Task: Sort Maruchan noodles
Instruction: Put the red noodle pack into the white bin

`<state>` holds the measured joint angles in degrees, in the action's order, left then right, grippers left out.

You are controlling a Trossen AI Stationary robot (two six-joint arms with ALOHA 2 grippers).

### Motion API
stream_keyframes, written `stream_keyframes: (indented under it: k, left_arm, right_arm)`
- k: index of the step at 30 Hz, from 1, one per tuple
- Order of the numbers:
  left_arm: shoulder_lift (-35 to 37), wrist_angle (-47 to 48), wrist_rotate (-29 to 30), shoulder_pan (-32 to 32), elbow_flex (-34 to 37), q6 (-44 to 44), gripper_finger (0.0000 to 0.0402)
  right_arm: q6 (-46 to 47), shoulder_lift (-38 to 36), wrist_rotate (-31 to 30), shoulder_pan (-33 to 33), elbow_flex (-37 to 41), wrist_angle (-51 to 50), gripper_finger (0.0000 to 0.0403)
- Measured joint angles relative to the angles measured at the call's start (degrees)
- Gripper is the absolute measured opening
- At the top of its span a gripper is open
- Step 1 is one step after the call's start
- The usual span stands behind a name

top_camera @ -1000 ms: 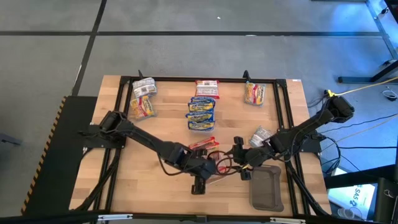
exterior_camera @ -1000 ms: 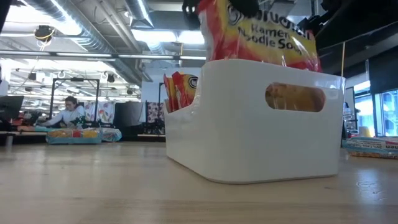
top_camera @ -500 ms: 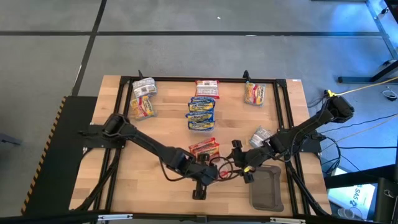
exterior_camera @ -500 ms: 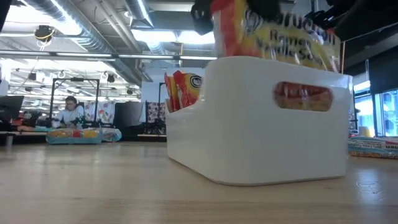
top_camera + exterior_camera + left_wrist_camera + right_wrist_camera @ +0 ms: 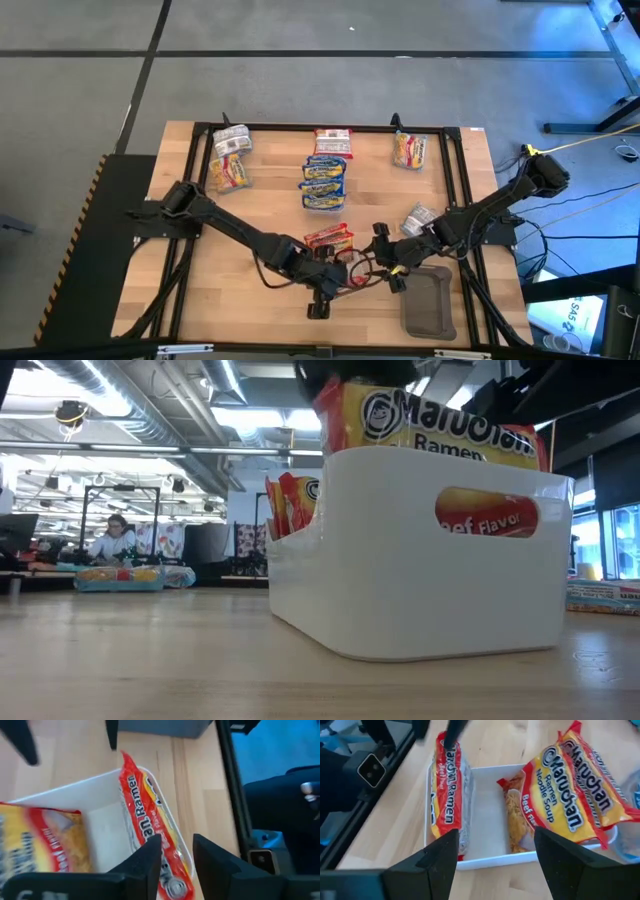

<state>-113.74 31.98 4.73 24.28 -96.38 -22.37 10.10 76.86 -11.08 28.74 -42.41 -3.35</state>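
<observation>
at the table's front edge the white tray (image 5: 400,560) held red-orange packets on edge, and the left gripper (image 5: 172,865) hung just over one of them, a beef packet (image 5: 150,835) standing along the tray's wall; its fingers (image 5: 145,865) stood apart on either side of the packet's top edge, though whether they touched it could not be told. a second packet (image 5: 40,840) leaned at the tray's other side. the right gripper (image 5: 495,855) waited just beside the tray, its fingers spread wide with nothing between them. the likely trouble was the standing packet: thin and crinkly, it looked ready to tip over the rim or cling to a finger as the gripper lifted, and the leaning packets (image 5: 565,795) rode on the rim and might slide out onto the wood. the two grippers were also close together over one small tray, so a careless rise could bump them. beside the tray lay the dark tray (image 5: 430,300), holding nothing that could be seen. a silver packet (image 5: 417,218) sat near the right arm. farther back lay the blue stack (image 5: 323,182), then a yellow packet (image 5: 408,150), a red-and-silver packet (image 5: 332,140) and two more packets (image 5: 229,160) at the left, all well apart and unsorted. beyond the table a person (image 5: 110,540) sat in the room.
</observation>
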Motion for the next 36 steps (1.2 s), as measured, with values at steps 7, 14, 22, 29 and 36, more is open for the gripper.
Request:
stream_keyframes:
  k: [7,14,22,29,36]
  left_arm:
    - [6.83,10.44,6.01,0.30,0.10,1.72,0.0106]
    - [16.69,2.84,6.11,-3.73,14.53,5.80,0.0106]
    - [29.73,-15.03,4.25,-13.48,37.06,7.96,0.0106]
    - [34.79,-25.98,4.07,-20.81,48.71,9.92,0.0106]
    - [34.21,-30.57,1.42,-26.66,52.55,12.23,0.0106]
  right_arm:
    - [1.53,-5.04,-8.05,-4.64,0.00,-5.72,0.0239]
    - [-0.75,-6.87,-13.03,-17.71,0.00,-11.11,0.0239]
    - [-10.65,-4.95,-3.00,-38.81,0.02,-7.05,0.0239]
    - [-12.05,-1.25,9.87,-54.73,0.02,-1.65,0.0206]
    - [-11.90,6.16,17.43,-62.88,-6.60,-6.10,0.0123]
